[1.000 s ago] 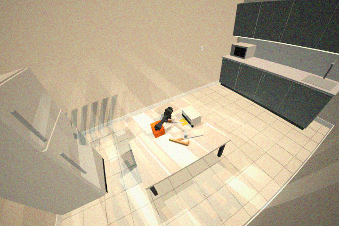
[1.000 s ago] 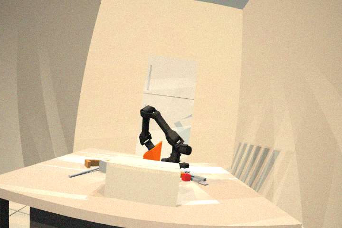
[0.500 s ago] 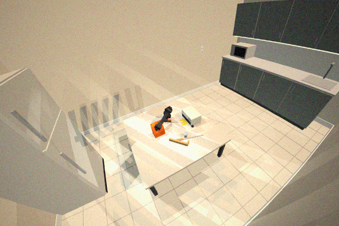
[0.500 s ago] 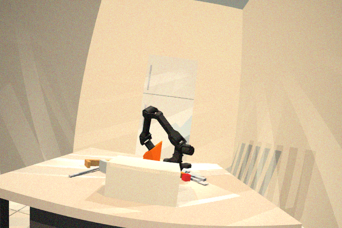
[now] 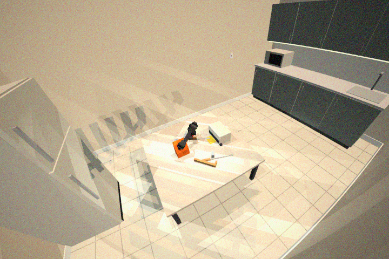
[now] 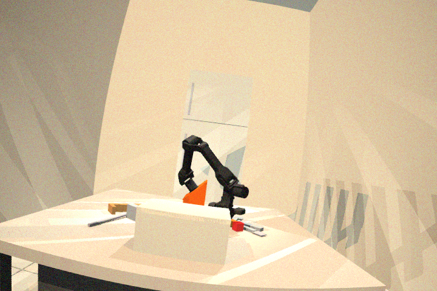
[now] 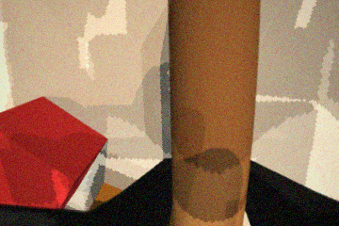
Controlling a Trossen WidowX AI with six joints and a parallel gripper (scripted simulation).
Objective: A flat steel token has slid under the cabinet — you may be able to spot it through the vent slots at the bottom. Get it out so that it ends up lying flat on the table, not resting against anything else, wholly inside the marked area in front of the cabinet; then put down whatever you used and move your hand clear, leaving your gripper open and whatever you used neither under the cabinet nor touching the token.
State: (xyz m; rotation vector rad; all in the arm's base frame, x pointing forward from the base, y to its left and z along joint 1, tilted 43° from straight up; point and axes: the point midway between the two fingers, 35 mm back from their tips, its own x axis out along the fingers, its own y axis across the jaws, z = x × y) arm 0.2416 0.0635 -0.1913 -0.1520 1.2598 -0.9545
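The pale cabinet (image 5: 221, 131) (image 6: 181, 233) stands on the table, with a dark strip along its front foot. The yellow marked area (image 5: 212, 140) is in front of it. I cannot make out the steel token in any view. My gripper (image 7: 204, 167) is shut on a round wooden handle (image 7: 215, 85) (image 5: 192, 137), which runs up the middle of the wrist view. A thin metal shaft (image 5: 203, 138) reaches from the handle to the yellow area's edge. Its height above the table cannot be told. In the exterior view the cabinet hides the shaft and marked area.
A red block (image 7: 40, 151) (image 6: 237, 226) lies beside my gripper, with grey metal strips (image 6: 255, 227) near it. An orange wedge-like block (image 5: 185, 151) (image 6: 199, 195) is by the arm. A wooden piece (image 5: 204, 162), a thin rod (image 5: 225, 156) and a grey block (image 5: 212, 155) (image 6: 131, 211) lie to the cabinet's side.
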